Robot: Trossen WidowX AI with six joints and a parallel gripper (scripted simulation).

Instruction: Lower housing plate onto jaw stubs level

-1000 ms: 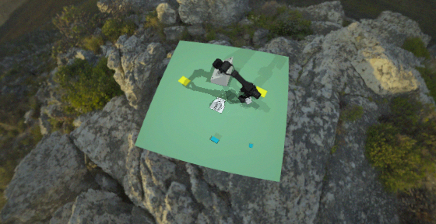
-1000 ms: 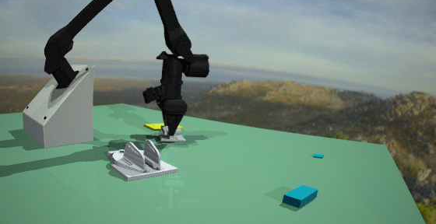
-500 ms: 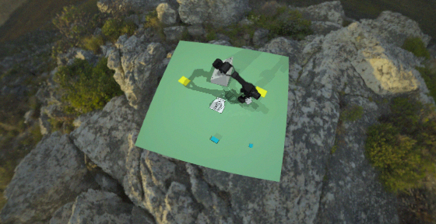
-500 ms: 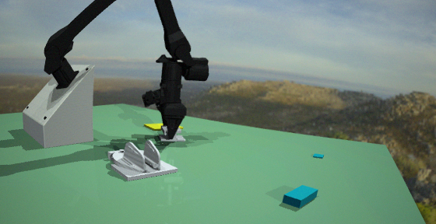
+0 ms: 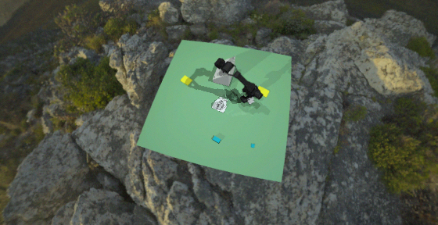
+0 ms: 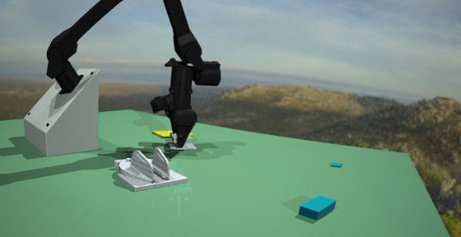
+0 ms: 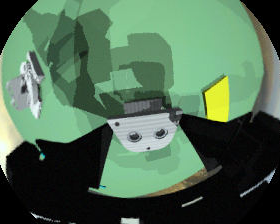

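The housing plate [image 5: 250, 100] [image 6: 188, 146] [image 7: 146, 131] sits low over the green mat [image 5: 211, 150] [image 6: 230, 174] [image 7: 211, 30] between the fingertips of my pincer [image 5: 249, 100] [image 6: 181, 145] [image 7: 145, 120], spread wide and gripping nothing, near a yellow block [image 5: 263, 91] [image 6: 162, 133] [image 7: 217, 100] and apart from the jaw assembly [image 5: 220, 105] [image 6: 150, 174] [image 7: 27, 87].

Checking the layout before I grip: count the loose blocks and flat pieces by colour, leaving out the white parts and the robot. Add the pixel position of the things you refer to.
Yellow pieces [image 5: 186, 80] [image 6: 161, 133] [image 7: 217, 100]: 2
Blue pieces [image 5: 217, 139] [image 6: 318, 207]: 2
Total: 4
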